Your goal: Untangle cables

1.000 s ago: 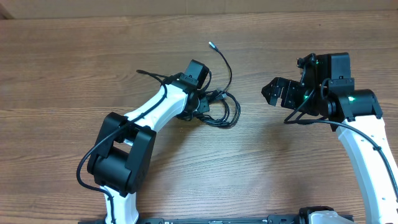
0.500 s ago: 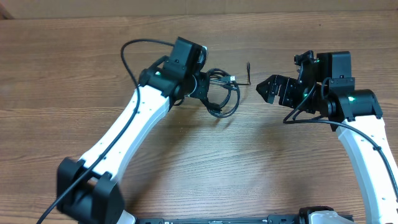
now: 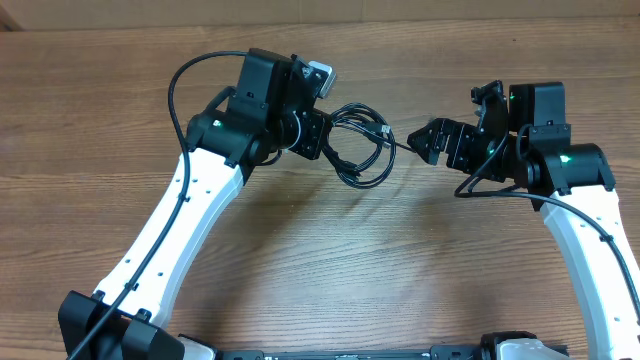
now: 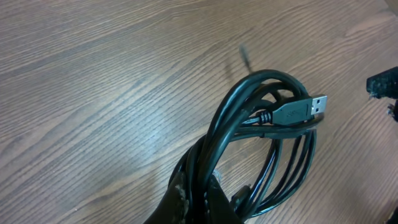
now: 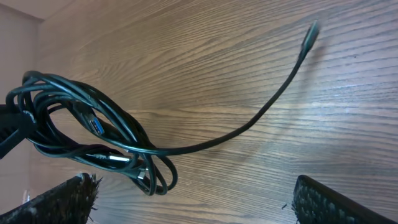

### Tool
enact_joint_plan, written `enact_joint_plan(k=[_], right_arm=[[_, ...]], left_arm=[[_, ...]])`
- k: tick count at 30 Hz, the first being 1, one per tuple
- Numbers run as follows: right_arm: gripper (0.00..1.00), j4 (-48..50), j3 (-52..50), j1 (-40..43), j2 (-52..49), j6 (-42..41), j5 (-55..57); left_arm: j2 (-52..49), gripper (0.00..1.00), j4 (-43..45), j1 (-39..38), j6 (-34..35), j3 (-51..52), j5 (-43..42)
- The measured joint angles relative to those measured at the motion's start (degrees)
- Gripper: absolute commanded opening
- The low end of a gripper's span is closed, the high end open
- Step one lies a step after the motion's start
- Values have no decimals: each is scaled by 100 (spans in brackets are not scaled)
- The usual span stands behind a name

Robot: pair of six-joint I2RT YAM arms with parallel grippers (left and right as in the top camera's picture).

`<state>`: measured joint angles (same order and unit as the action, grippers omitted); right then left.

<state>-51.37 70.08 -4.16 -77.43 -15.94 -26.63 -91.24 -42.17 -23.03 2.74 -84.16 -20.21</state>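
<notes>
The black cables hang as one looped bundle from my left gripper, which is shut on them above the table. In the left wrist view the fingers pinch the strands, and a silvery USB plug sticks out to the right. My right gripper is open and empty, just right of the bundle. In the right wrist view the bundle is at the left. One loose cable tail rises to a small plug tip. The right gripper has its jaws wide apart below it.
The wooden table fills every view. The thick black wire of the left arm arcs above its wrist. The right arm stands at the right edge.
My left arm has stretched out and carried the cable bundle straight up, close to the right gripper. The loose tail now points at the right gripper. The right arm has barely moved.
</notes>
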Motion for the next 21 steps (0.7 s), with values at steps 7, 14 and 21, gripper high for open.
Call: enact_joint_plan(k=[7,14,21], right_arm=[[100,175,0,0,0,-315,-149],[100,306,0,0,0,-498,-468],[95,833,0,-136,0,-1045,-610]], left_arm=[[0,4,221,4,127,0,-70],[-2,4,275,4,310,0,72],[-402,4,302,4,57,0,131]])
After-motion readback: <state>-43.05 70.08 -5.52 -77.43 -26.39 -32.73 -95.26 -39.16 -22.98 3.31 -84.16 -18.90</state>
